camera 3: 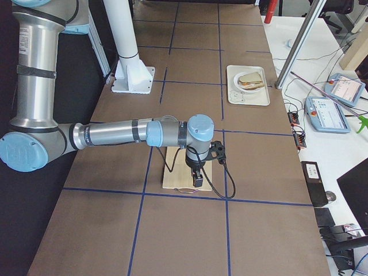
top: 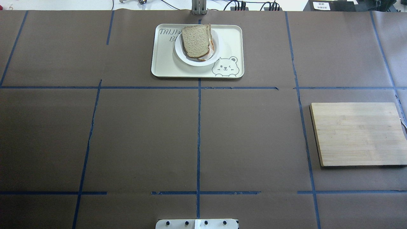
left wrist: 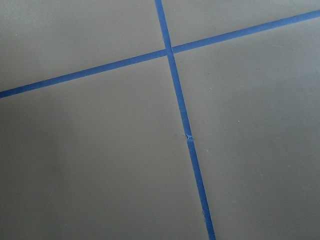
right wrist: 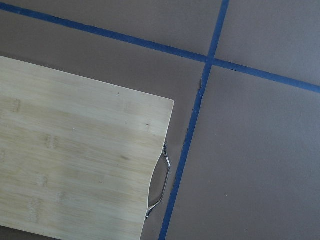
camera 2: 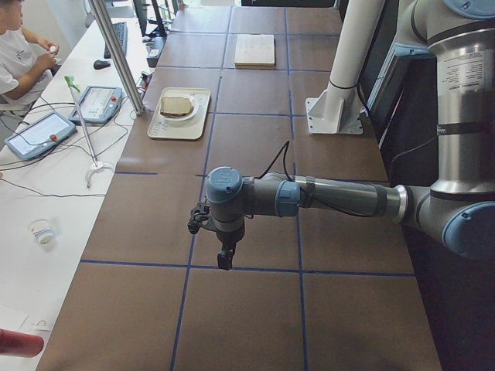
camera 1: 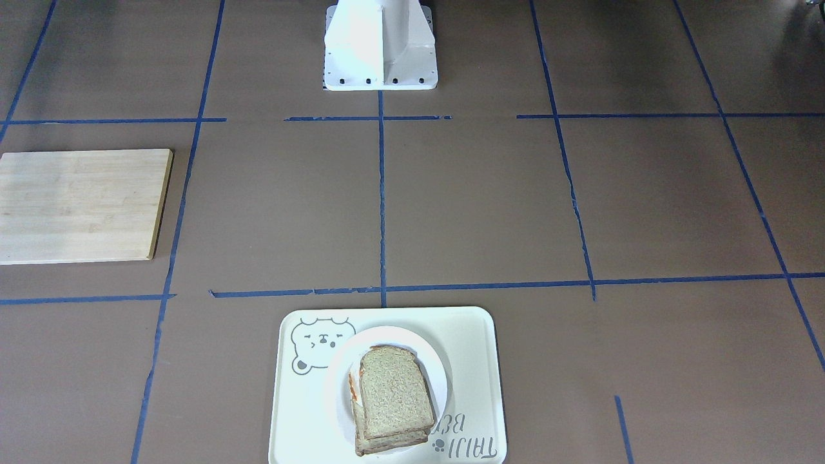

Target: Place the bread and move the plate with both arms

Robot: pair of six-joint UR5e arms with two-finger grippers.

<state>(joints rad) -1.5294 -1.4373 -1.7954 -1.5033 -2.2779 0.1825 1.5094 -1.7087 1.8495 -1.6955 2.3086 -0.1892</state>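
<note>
The bread [camera 1: 394, 399] is a light-brown slice lying on top of another slice, with orange and white filling showing at the edge. Both rest on the small white plate [camera 1: 387, 335], which sits on the cream bear tray [camera 1: 470, 341] at the table's far edge from the robot. The bread [top: 195, 40], plate [top: 195, 62] and tray [top: 165, 63] also show in the overhead view. The left gripper [camera 2: 224, 259] hangs over bare table, far from the tray. The right gripper [camera 3: 197, 179] hangs over the wooden board. I cannot tell whether either gripper is open or shut.
A wooden cutting board [top: 357, 133] lies on the robot's right side, and its metal handle [right wrist: 160, 180] shows in the right wrist view. The white pedestal [camera 1: 380, 45] stands at the robot's edge. Blue tape lines grid the brown table. An operator [camera 2: 19, 54] sits beyond the tray's side.
</note>
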